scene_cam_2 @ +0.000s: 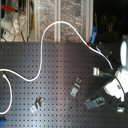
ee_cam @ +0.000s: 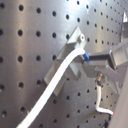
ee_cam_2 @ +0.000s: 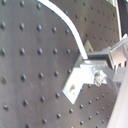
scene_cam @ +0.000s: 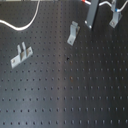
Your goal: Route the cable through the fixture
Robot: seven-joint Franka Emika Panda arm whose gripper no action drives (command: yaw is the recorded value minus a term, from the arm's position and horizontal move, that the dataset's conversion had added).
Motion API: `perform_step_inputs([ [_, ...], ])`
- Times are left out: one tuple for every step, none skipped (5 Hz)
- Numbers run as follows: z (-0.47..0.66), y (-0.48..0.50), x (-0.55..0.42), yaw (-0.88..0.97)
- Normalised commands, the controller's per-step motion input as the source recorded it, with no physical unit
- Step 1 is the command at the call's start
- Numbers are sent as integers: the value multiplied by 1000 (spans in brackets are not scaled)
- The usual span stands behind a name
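Against the fixture [ee_cam: 70, 60], the end effector [ee_cam: 92, 61] grips the white cable [ee_cam: 55, 87].

Dark perforated bench with a cluttered backdrop behind it

A black board [scene_cam: 65, 95] with a regular grid of small holes fills the first exterior view and takes light evenly, with a soft sheen toward the first exterior view's lower part. In the second exterior view the same board [scene_cam_2: 45, 75] ends at a far edge, behind which stand pale, crinkled silvery panels [scene_cam_2: 60, 20] split by upright strips (too blurred to tell the material), with dark space toward the second exterior view's right and assorted clutter [scene_cam_2: 12, 20] at its left.
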Motion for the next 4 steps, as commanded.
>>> perform_step_inputs([
  [99, -124, -139, 323],
  [44, -81, -45, 526],
  [-1, -134, 81, 651],
  [1, 14, -77, 643],
])
